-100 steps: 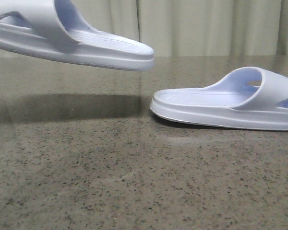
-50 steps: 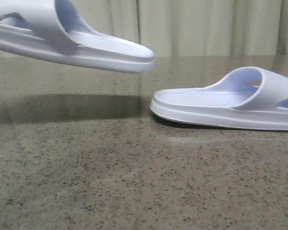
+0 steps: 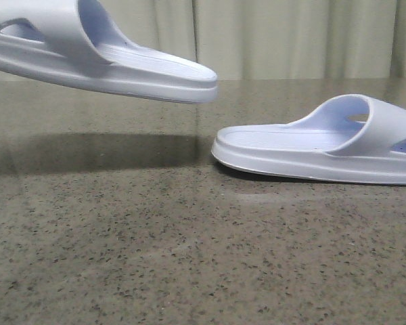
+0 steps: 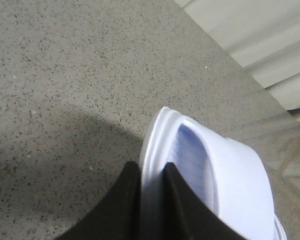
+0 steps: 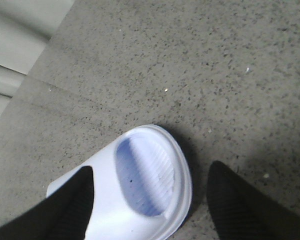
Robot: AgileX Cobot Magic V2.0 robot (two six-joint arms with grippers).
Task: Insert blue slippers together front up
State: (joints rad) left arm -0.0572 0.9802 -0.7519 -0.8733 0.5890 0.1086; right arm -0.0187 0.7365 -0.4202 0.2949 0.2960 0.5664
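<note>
One blue slipper (image 3: 101, 57) hangs tilted above the table at upper left in the front view, its narrow end pointing right. In the left wrist view my left gripper (image 4: 151, 168) is shut on that slipper's (image 4: 230, 175) side rim, one black finger (image 4: 122, 205) outside and one inside. The other blue slipper (image 3: 318, 145) lies flat on the table at right, sole down. My right gripper (image 5: 151, 172) hovers open over this slipper (image 5: 140, 175), its fingers (image 5: 230, 200) spread to either side without touching it. Neither gripper shows in the front view.
The slippers sit over a speckled grey-brown stone table (image 3: 189, 257). Pale curtains (image 3: 291, 37) hang behind its far edge. The lifted slipper casts a wide shadow (image 3: 101, 149) on the table beneath it.
The lifted slipper's free end has dipped very slightly. The slipper on the table has not moved.
</note>
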